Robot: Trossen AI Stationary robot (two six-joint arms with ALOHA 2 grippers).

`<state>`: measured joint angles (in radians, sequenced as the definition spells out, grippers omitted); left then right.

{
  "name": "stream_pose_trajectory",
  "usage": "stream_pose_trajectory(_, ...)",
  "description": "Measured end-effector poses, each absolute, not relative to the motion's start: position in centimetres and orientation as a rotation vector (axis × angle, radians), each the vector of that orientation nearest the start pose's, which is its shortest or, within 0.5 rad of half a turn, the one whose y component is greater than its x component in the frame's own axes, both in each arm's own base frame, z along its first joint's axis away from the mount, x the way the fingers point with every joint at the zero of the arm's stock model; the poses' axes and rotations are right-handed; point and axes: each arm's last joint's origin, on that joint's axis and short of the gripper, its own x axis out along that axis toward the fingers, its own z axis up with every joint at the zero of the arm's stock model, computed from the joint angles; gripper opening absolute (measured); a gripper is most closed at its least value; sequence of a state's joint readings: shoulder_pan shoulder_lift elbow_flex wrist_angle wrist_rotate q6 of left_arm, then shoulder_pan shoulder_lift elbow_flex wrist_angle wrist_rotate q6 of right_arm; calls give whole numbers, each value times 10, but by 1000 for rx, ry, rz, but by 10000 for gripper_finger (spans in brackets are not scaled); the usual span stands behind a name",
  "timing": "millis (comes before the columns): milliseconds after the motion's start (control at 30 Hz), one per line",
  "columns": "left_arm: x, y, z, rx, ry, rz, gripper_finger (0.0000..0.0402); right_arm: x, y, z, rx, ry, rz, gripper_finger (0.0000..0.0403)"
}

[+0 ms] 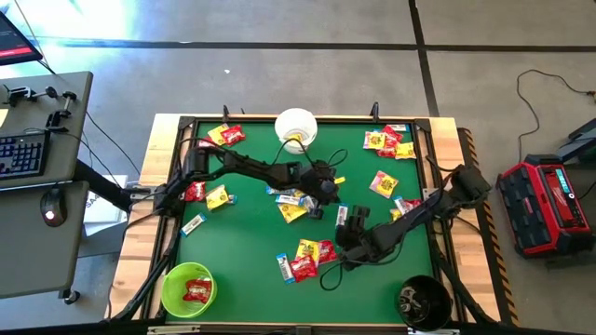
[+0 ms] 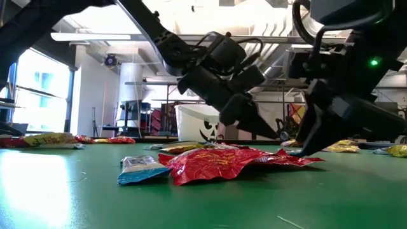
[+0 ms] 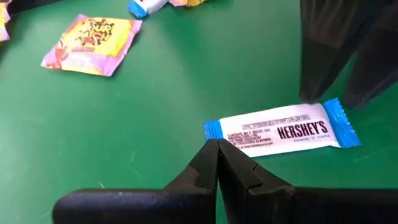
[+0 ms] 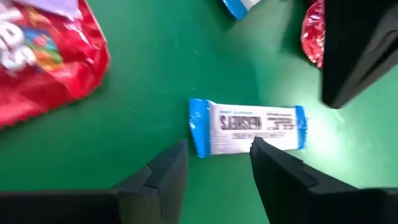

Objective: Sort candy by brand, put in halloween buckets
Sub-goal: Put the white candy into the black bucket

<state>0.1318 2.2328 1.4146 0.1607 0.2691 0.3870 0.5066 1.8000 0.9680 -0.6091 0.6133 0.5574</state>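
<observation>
One white-and-blue bar (image 4: 247,129) flat on the mat, just beyond the parted right claw (image 4: 217,155) (left claw (image 3: 217,163) clenched, empty).

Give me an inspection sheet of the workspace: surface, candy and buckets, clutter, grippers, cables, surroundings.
Surface: green mat in a wooden frame.
Job's things: candy scattered; white bucket at the far edge, green bucket holding red packets, black bucket.
Clutter: nothing seen.
Grippers: left gripper shut beside a white-and-blue bar; right gripper open over the bar.
Cables: black cable on the floor.
Surroundings: desk with keyboard, red device.
</observation>
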Motion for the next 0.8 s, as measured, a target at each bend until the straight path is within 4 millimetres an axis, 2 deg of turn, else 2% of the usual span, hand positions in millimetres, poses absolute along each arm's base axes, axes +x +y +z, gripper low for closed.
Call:
stream_pose_trajectory(367, 470, 55, 120, 277, 553, -243, 0, 271, 130, 129, -381, 1161, -349, 156)
stream_pose_trajectory(500, 470, 55, 110, 285, 580, -247, 0, 271, 131, 129, -370, 1164, -342, 156)
stream_pose_trajectory(800, 484, 54, 93, 281, 621, -263, 0, 273, 132, 129, -334, 1142, -349, 156)
